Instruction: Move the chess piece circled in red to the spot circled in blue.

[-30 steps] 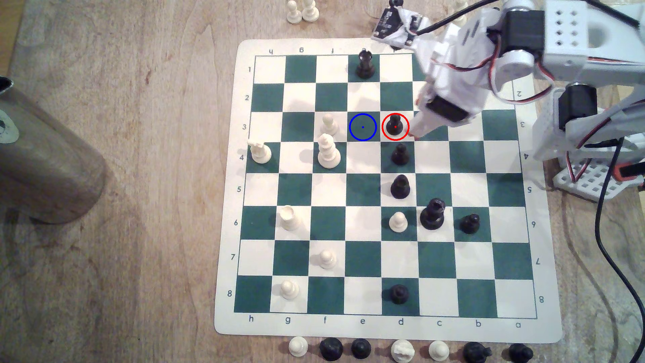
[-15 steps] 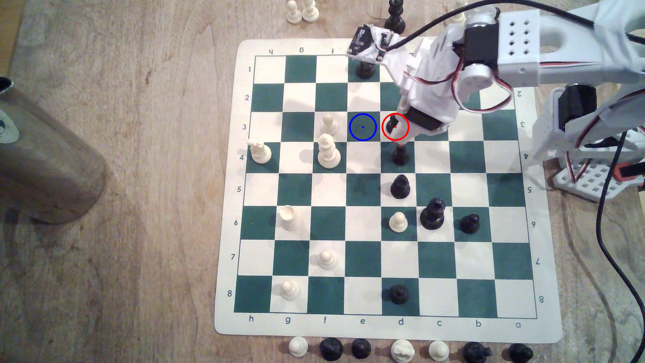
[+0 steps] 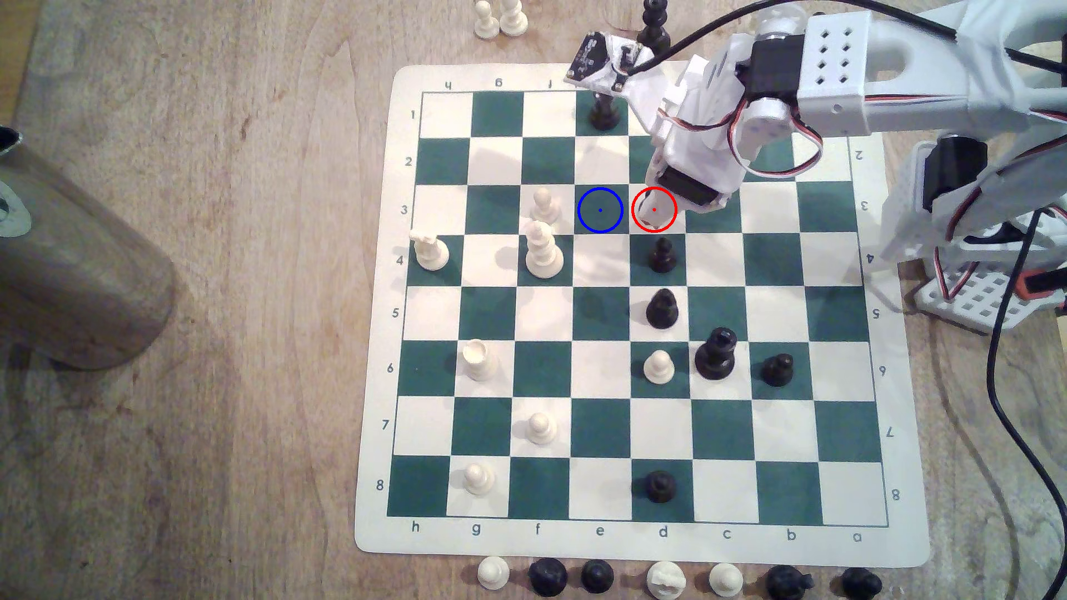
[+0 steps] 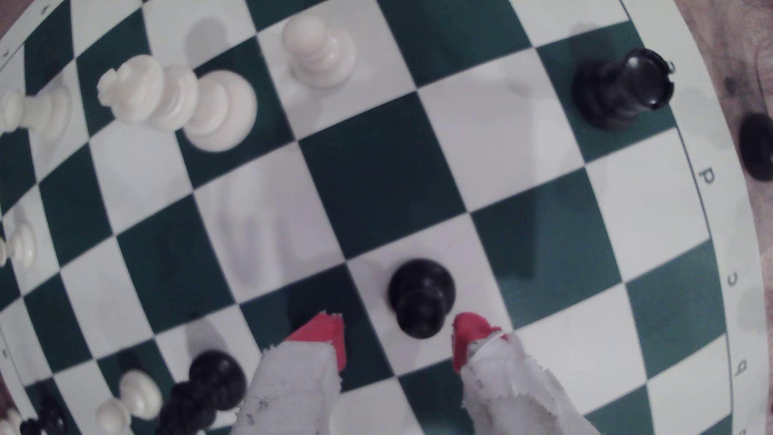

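The gripper [image 4: 398,334] stood open, its red tips either side of the pawn [image 4: 420,295] without touching. In the exterior view the arm [image 3: 693,150] hid the pawn inside the red ring; the blue spot [image 3: 600,210] lay bare beside it.

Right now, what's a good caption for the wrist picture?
Open red-tipped gripper straddles the black pawn on its white square.
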### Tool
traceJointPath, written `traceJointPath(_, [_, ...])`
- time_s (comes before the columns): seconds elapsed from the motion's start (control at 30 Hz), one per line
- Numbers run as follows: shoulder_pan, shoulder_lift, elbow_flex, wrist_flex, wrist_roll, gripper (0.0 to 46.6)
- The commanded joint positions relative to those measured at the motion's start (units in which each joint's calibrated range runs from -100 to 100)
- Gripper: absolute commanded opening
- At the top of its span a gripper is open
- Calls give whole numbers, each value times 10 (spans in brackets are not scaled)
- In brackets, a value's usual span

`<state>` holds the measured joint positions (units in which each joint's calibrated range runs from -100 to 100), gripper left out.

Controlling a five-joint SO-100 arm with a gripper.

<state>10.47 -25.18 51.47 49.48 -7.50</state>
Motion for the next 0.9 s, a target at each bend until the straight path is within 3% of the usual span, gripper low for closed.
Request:
traceJointPath(0.0, [8, 2, -4, -11, 3, 140])
traceJointPath(0.87, [-1, 51, -2, -46, 4, 107])
